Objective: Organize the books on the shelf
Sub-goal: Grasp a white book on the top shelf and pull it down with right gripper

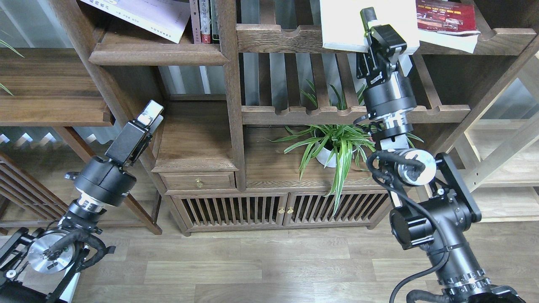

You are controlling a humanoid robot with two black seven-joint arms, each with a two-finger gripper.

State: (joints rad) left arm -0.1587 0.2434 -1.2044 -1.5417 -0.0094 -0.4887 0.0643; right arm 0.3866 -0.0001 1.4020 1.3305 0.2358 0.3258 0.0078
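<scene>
Dark-brown wood, matte and open-grained, frames everything here: the shelf (158,54) at upper left is a solid flat board with a rounded front lip, while the slatted rack (294,40) to its right has a scalloped rail. On the shelf a pale lavender-white softcover (139,14) leans at a slant beside a few upright spines (205,21), so that part looks tidied only in part. The right gripper (372,31) pinches the lower edge of a thick book (362,23), which shows as a white, glare-washed cover tipped up off the rack; the cover's yellow-green is bleached out from this angle. Just to the right, the dark red book (446,19) lies flat on the rack. The left gripper (151,112) hangs by the bookcase post, holding nothing; whether its fingers are apart I cannot tell. Both rack books seemingly remain to be shelved.
</scene>
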